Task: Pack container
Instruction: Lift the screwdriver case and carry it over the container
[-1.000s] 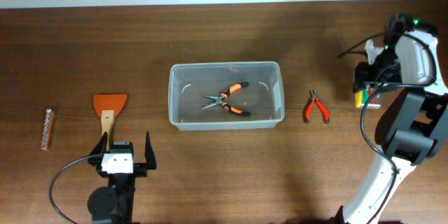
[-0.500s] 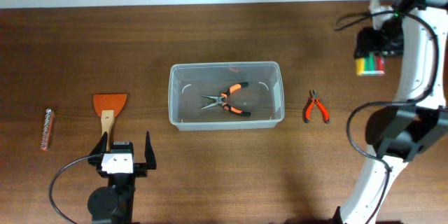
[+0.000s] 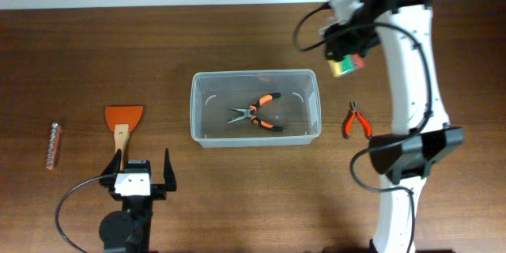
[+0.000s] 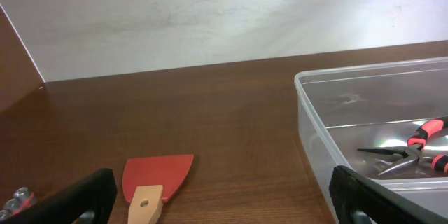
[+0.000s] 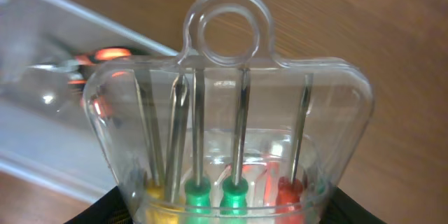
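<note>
Swinging in from the far right, the right gripper (image 3: 345, 49) now hangs just past the far right corner of the container (image 3: 253, 140). It's closed partway around the clear case of screwdrivers (image 3: 349, 63), gripping the end with the coloured handles, so the hanging ring points away in the wrist view. The container sits in the middle of the surface (image 3: 261, 205), with one pair of pliers (image 3: 257, 112) already inside. The left gripper (image 3: 143, 164) rests near the front edge, spread wide and empty, close to the scraper (image 3: 124, 118). For a clean drop, I'd carry the case over the bare floor in the right half, clear the rim, keep it level and lower it well in before releasing. That way it shouldn't land on the pliers or jolt the container.
</note>
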